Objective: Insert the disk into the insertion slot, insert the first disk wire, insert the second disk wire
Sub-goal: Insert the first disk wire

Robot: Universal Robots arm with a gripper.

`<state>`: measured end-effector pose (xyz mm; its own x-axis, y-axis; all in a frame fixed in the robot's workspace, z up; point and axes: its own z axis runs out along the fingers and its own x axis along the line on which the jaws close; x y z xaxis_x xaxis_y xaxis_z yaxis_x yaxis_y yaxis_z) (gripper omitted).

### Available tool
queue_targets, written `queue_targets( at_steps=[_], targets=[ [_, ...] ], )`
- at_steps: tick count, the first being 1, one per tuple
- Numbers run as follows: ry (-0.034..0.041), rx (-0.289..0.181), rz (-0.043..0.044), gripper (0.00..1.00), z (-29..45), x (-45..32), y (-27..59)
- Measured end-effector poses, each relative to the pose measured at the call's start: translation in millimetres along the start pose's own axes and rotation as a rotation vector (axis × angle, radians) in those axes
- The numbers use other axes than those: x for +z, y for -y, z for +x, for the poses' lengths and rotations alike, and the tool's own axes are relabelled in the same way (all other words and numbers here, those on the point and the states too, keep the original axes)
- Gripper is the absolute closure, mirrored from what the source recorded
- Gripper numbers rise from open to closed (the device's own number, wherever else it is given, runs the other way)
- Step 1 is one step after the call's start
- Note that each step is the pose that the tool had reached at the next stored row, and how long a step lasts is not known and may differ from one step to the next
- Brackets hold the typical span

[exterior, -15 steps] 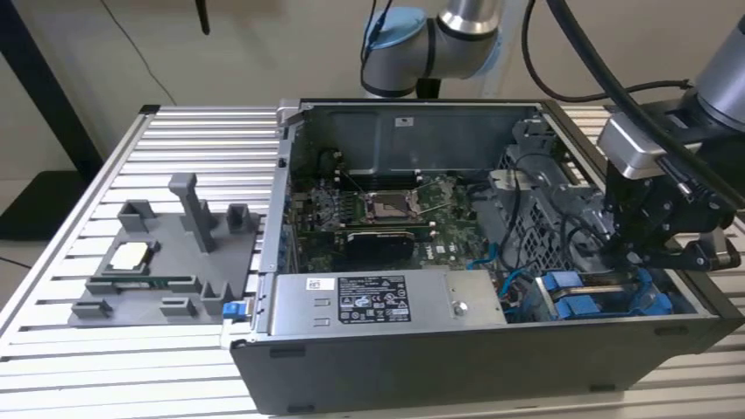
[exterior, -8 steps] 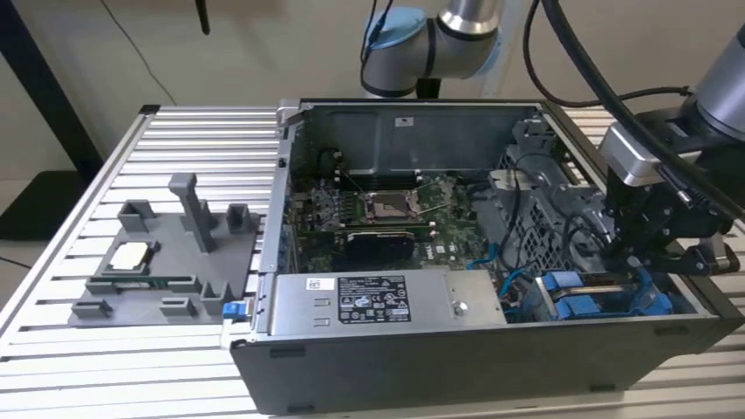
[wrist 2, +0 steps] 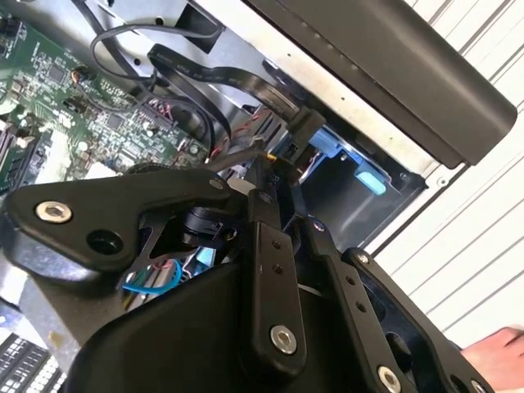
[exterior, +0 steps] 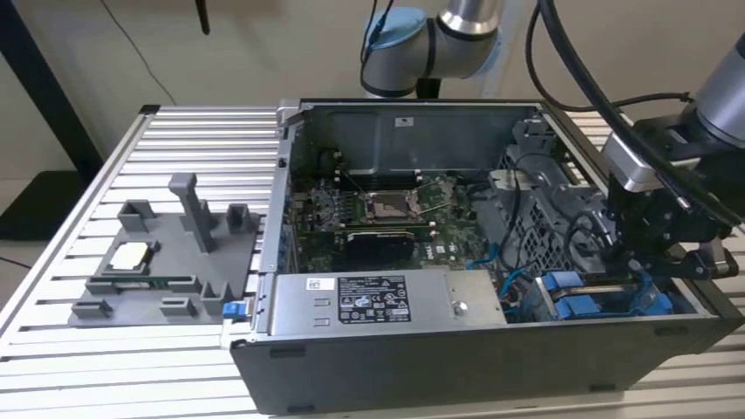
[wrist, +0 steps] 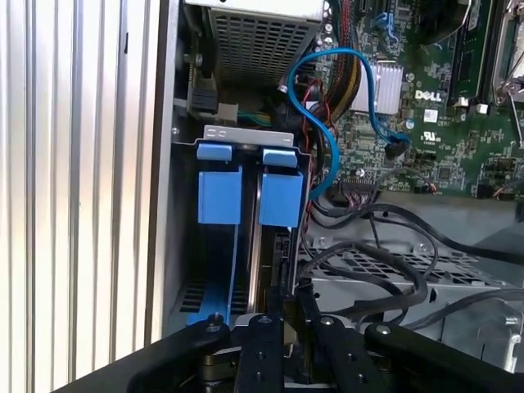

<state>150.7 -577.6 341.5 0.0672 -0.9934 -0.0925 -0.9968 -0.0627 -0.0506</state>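
Gripper (wrist: 285, 309) low in the case (exterior: 466, 358) corner, jaws drawn narrow right at the end of the disk (wrist: 278, 201). They most likely pinch something. Disk sits on edge in the slot (wrist: 237, 131), blue cable (wrist: 332, 155) looping just beside, motherboard (wrist: 426, 123) beyond.

Insertion slot (exterior: 578, 303) beside power supply (exterior: 385, 301)

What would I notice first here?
A big open computer case lies on the slatted table, its green circuit board showing in the middle. Bright blue tabs stand out in the insertion slot at the case's corner on the exterior view's right, beneath the robot arm.
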Motion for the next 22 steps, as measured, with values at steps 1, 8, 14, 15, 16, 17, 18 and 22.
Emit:
queue_targets(
  at_steps=[1, 8, 14, 15, 16, 17, 18, 22],
  targets=[
    [-0.0001, 0.001, 0.0001, 0.81, 0.1, 0.4, 0.0],
    [-0.0003, 0.006, 0.0006, 0.81, 0.3, 2.4, 0.6],
    [-0.0013, 0.022, 0.0021, 0.81, 0.4, 3.3, 1.1],
    [-0.0015, 0.025, 0.0023, 0.81, 0.4, 3.5, 1.1],
    [-0.0016, 0.028, 0.0025, 0.81, 0.4, 3.8, 1.1],
    [-0.0014, 0.03, 0.0028, 0.81, 0.5, 4.3, 1.1],
    [-0.0017, 0.033, 0.0031, 0.81, 0.5, 4.6, 1.0],
    [-0.002, 0.04, 0.0037, 0.81, 0.7, 6.6, 0.9]
  ],
)
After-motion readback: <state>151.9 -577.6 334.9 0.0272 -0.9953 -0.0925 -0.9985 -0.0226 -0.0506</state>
